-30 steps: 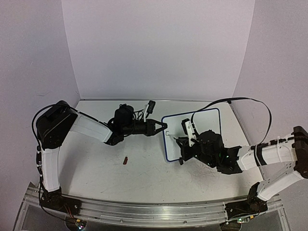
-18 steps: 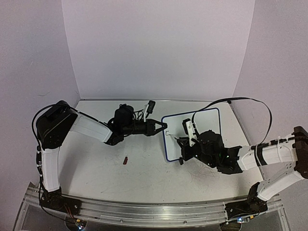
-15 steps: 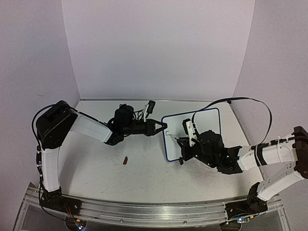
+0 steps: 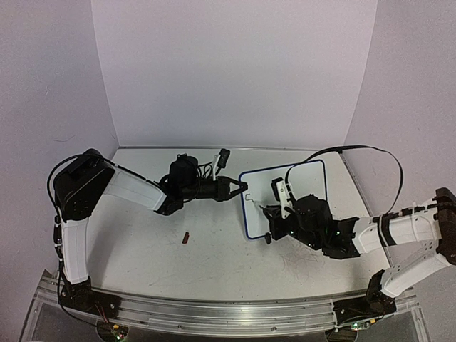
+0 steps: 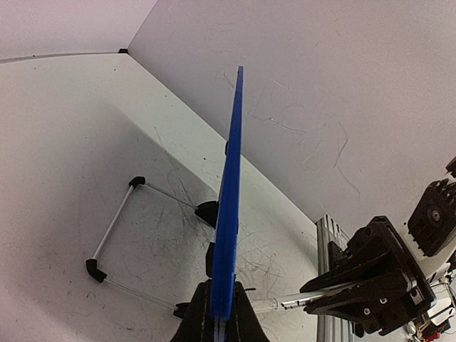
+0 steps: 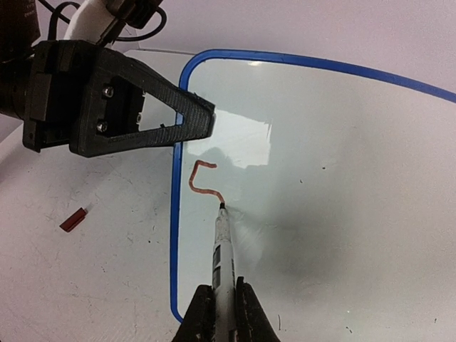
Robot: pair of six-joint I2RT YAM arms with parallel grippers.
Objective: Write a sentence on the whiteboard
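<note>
The whiteboard (image 4: 310, 178), white with a thin blue frame, stands tilted at centre right. My left gripper (image 4: 244, 187) is shut on its left edge; in the left wrist view the board (image 5: 231, 178) shows edge-on between the jaws of that gripper (image 5: 221, 299). My right gripper (image 6: 224, 291) is shut on a white marker (image 6: 222, 246). Its tip touches the board (image 6: 342, 185) near the left edge, about halfway down. Of the sentence, only one short reddish hooked stroke (image 6: 201, 182) shows, ending at the tip.
A small red marker cap (image 4: 186, 238) lies on the table left of the board. The board's wire stand (image 5: 114, 231) and black feet (image 5: 208, 212) rest behind it. An aluminium rail (image 4: 214, 313) runs along the near edge. Walls close the back and sides.
The right gripper and marker have shifted slightly along the board. The left arm and the board have not moved.
</note>
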